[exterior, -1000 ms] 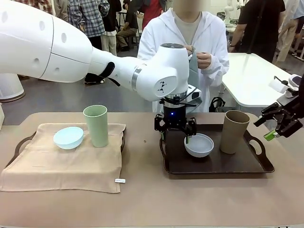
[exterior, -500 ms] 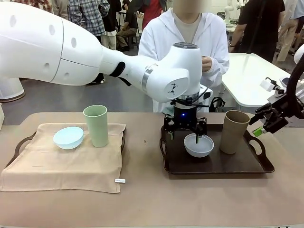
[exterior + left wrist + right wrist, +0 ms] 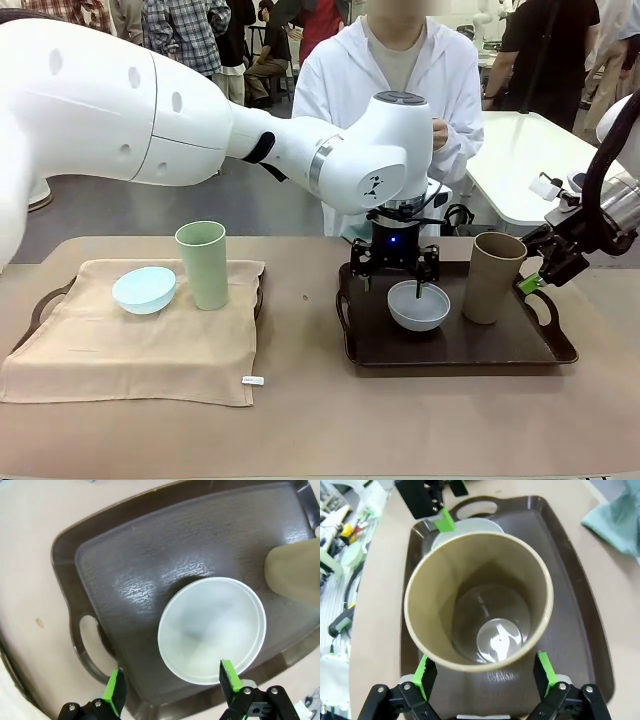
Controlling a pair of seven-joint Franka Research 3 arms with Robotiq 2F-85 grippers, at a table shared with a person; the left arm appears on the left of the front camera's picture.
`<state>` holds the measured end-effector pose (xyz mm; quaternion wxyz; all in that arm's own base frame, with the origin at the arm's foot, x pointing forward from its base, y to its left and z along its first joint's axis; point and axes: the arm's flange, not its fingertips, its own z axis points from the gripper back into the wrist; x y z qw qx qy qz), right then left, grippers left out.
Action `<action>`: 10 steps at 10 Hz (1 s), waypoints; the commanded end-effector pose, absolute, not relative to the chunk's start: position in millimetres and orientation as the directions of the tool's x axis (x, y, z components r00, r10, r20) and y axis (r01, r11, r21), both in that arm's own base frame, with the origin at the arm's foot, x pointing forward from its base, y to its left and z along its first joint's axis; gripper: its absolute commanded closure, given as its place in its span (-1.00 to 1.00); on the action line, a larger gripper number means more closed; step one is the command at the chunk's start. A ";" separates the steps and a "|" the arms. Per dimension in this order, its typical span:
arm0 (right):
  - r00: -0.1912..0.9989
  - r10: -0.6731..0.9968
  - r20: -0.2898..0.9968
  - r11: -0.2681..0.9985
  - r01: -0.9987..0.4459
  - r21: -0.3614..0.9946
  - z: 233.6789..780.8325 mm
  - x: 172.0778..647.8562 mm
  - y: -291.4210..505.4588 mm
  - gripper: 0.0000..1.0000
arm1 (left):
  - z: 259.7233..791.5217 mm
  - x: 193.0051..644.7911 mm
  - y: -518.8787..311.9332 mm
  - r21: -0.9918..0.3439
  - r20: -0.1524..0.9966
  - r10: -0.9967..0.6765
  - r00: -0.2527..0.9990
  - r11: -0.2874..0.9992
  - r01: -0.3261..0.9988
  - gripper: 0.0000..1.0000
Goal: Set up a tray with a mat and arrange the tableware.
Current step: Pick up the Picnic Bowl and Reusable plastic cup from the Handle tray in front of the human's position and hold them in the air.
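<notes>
Left gripper (image 3: pixel 392 289), newly rightward, astride rim of round white-grey bowl (image 3: pixel 420 312), grained tray (image 3: pixel 455 350)

On the tray (image 3: pixel 125 570), the near edge of the bowl (image 3: pixel 212 630) lies between the fingers of the left gripper (image 3: pixel 172 685). The cup (image 3: pixel 479 600) stands just ahead of the fingers of the right gripper (image 3: pixel 485 672), with the bowl behind it.

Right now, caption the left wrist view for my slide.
Left gripper, fingers open, over the white-grey bowl on the brown tray, tan-brown cup beside.

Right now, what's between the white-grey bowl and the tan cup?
Only bare dark tray separates the white-grey bowl and tan cup, in the front view.
</notes>
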<state>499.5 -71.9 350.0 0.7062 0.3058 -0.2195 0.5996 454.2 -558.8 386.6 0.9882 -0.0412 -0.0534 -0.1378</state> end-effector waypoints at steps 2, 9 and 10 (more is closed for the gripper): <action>0.149 0.671 0.727 0.039 -0.985 0.165 336.5 512.7 -73.7 -1.00 | 388.0 459.3 -567.5 -0.044 0.120 -0.234 0.965 0.970 0.240 -0.95; 0.170 0.617 0.768 0.017 -0.979 0.203 305.9 516.8 -56.1 -1.00 | 386.1 466.5 -565.5 -0.065 0.118 -0.202 0.972 0.975 0.211 -0.95; 0.172 0.611 0.773 0.015 -0.979 0.205 303.9 516.9 -53.9 -1.00 | 385.7 468.2 -565.1 -0.069 0.117 -0.197 0.973 0.976 0.206 -0.95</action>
